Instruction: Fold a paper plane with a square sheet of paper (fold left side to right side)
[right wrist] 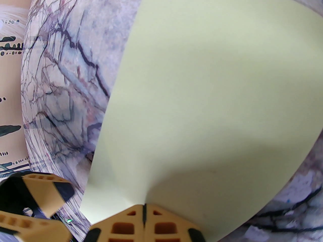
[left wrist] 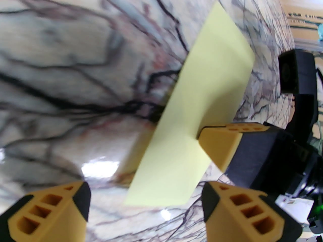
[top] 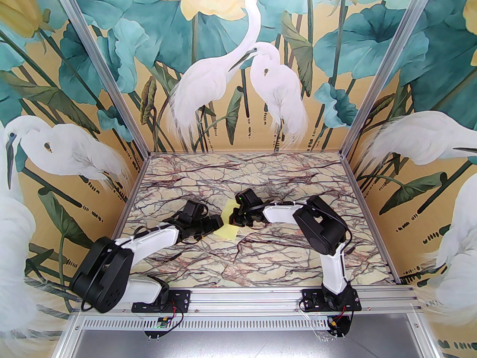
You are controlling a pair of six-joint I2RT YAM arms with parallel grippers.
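- The square sheet of paper [top: 228, 226] lies mid-counter [top: 261, 267] between the arms, one side lifted.
- The right claw [right wrist: 144, 210] is clamped on its edge; the left claw [left wrist: 146, 200] stands apart nearby.
- It looks thin, floppy and easily creased, so best pinched at the edges.

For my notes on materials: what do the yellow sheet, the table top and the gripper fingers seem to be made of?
The square sheet of paper: thin matte paper; it creases where the right gripper pinches it. The table top: glossy, marble-patterned, perhaps printed laminate; glare shows. The gripper fingers: orange plastic, hollow cells, black pads, maybe rubber.
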